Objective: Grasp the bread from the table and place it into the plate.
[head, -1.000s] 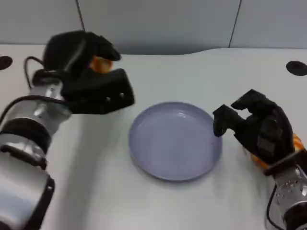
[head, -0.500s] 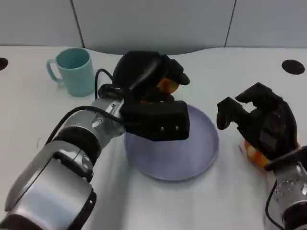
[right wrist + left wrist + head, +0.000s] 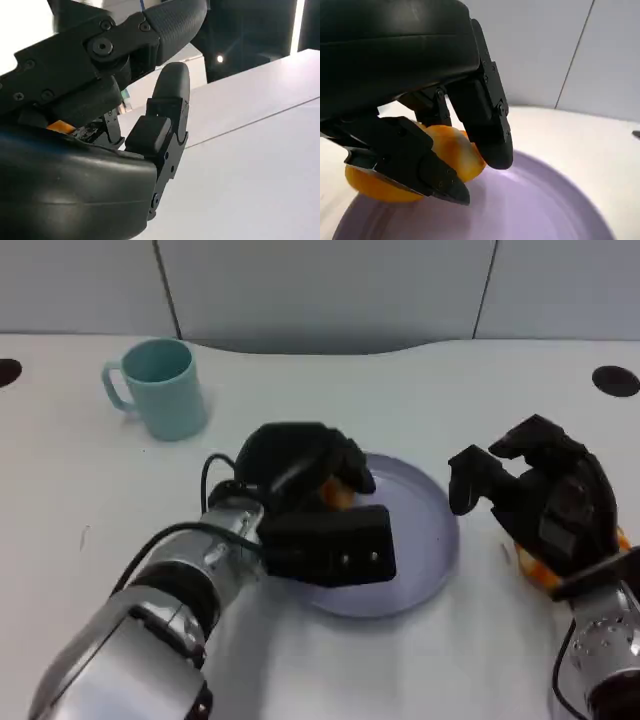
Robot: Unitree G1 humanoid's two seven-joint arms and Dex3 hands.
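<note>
Round orange-yellow bread roll [image 3: 442, 150] pinched in black left hand [image 3: 300, 480], low over near-left part of lavender round plate [image 3: 420, 560], ready for release | black right hand [image 3: 545, 500] curled, holding nothing, parked off plate's right rim | teal ceramic mug [image 3: 160, 388] toward table's far-left.

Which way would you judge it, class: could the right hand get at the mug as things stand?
Probably not easily. The mug stands at the far left of the table, while the right hand hovers right of the plate. The left hand, holding bread over the plate, lies between them.
</note>
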